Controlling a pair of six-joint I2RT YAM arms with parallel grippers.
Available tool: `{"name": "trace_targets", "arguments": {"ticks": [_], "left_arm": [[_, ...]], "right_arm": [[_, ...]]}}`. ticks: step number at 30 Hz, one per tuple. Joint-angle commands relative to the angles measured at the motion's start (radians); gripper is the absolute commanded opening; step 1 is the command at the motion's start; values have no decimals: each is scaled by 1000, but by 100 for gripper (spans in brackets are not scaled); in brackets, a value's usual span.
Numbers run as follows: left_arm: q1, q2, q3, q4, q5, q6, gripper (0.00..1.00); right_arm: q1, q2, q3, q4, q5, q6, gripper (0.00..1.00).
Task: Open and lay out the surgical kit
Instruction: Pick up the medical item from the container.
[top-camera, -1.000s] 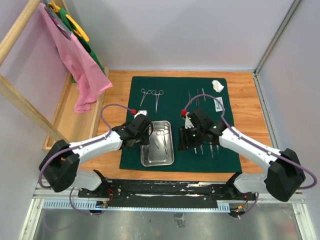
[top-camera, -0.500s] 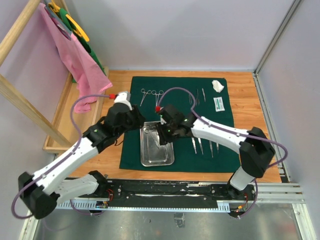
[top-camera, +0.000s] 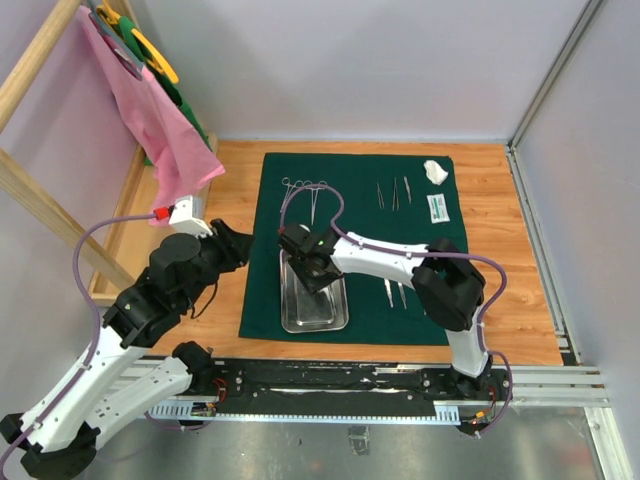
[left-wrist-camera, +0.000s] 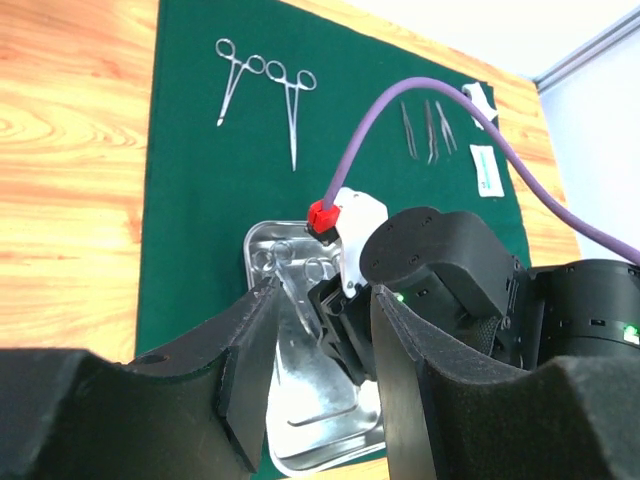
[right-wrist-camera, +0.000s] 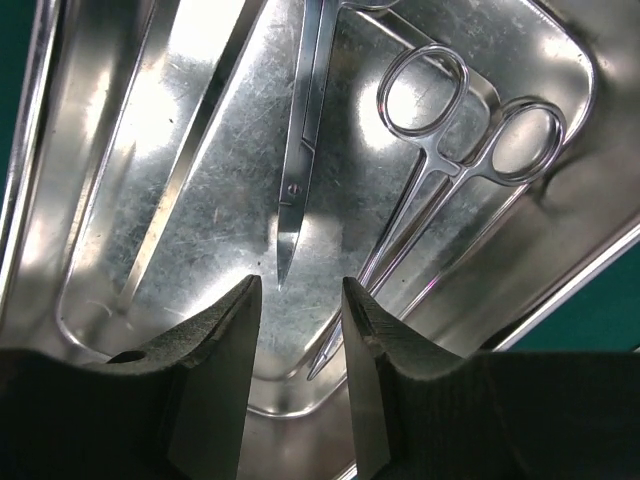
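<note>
The dark green cloth (top-camera: 355, 225) lies spread on the wooden table. The steel tray (top-camera: 300, 320) sits on its near left part. My right gripper (top-camera: 312, 270) hangs open and empty just over the tray (right-wrist-camera: 120, 120), its fingertips (right-wrist-camera: 225, 330) straddling a scissors tip (right-wrist-camera: 290, 230), with ring-handled forceps (right-wrist-camera: 440, 160) beside it. My left gripper (top-camera: 228, 250) is open and empty, raised left of the tray, and looks down at the tray (left-wrist-camera: 300, 400). Two forceps (top-camera: 303, 190), tweezers (top-camera: 393, 192), the white gauze (top-camera: 434, 170), the small packet (top-camera: 437, 207) and more instruments (top-camera: 395, 293) lie on the cloth.
A pink cloth (top-camera: 160, 130) hangs from a wooden rack (top-camera: 40, 200) at the left, over a wooden side tray (top-camera: 125, 235). Walls close the back and right. The right arm's purple cable (left-wrist-camera: 440, 110) arcs over the cloth.
My right gripper moved left from the cloth's right half to over the tray. My left arm pulled back from the tray, up and to the left.
</note>
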Motion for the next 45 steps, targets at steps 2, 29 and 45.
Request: {"name": "trace_targets", "arguments": {"ticks": [2, 29, 45], "left_arm": [[4, -16, 21, -50, -35, 10, 46], [4, -37, 21, -58, -37, 11, 45], [4, -38, 23, -64, -34, 10, 44]], "right_arm": [[16, 70, 60, -71, 45, -26, 39], [13, 138, -36, -41, -37, 48, 12], [10, -3, -51, -40, 27, 46, 1]]}}
